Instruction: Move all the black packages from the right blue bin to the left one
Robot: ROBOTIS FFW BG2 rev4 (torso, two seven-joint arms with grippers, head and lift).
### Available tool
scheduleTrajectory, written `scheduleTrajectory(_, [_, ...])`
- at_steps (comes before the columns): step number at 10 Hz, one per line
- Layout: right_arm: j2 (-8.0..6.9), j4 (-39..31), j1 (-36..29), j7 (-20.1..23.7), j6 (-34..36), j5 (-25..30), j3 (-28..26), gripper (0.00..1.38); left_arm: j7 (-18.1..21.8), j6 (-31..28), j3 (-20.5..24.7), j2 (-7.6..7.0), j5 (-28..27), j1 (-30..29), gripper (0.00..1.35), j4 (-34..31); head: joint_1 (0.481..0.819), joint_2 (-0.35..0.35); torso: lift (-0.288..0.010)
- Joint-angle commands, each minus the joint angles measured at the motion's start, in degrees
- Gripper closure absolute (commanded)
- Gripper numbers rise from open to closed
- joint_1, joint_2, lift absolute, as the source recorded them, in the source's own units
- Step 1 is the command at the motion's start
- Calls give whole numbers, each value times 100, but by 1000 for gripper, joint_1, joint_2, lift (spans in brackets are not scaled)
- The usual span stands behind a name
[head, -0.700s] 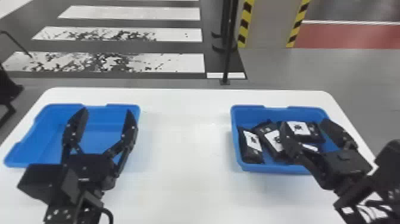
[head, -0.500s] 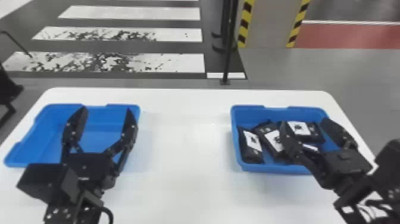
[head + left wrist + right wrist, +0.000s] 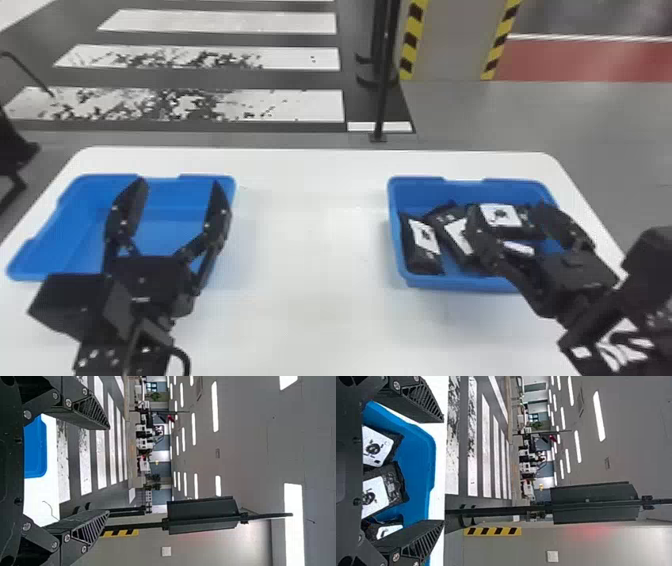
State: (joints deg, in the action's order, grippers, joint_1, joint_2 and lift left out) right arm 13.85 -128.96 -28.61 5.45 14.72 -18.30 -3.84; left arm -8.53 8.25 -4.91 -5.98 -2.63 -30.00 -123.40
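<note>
Inside the right blue bin (image 3: 450, 283), black packages (image 3: 422, 262) below the right tool (image 3: 509, 209), fingers apart

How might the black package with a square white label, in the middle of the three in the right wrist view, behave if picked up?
The black package would probably give a little, since its wrapping looks creased. The shiny surface may prove slippery. Rolling seems unlikely, as its shape looks flattish.
</note>
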Motion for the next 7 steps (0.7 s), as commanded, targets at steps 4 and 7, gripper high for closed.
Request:
scheduleTrajectory(4, [101, -302, 1061, 44, 3112, -364, -50, 154, 9, -9, -11, 0, 0, -9, 334, 0, 695, 3, -181])
scheduleTrajectory(7, [118, 1006, 1961, 457, 3379, -444, 64, 148, 18, -37, 0, 0, 23, -23, 334, 14, 695, 2, -181])
